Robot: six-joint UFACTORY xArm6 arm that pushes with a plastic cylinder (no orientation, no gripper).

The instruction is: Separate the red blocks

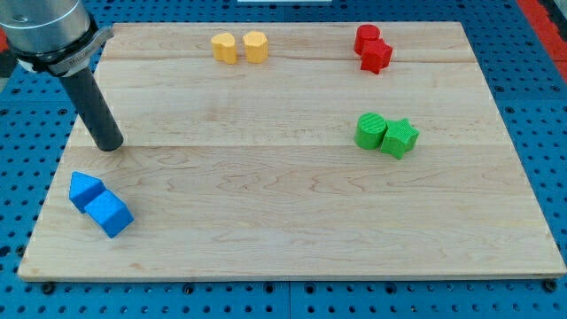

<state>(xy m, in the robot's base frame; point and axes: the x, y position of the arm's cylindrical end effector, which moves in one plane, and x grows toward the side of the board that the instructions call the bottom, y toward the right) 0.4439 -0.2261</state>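
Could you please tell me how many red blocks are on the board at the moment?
2, both at the view's top right and touching: one red block and a red star-shaped block just below it. None appears hidden.

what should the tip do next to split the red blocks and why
Probably sweep my tip toward the view's upper right. It sits at the board's left, far from the red blocks, which touch each other near the top edge.

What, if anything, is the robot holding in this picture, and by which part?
Nothing is held. My tip rests on bare board at the view's left, above the two blue blocks and far from the touching red blocks at the view's top right.
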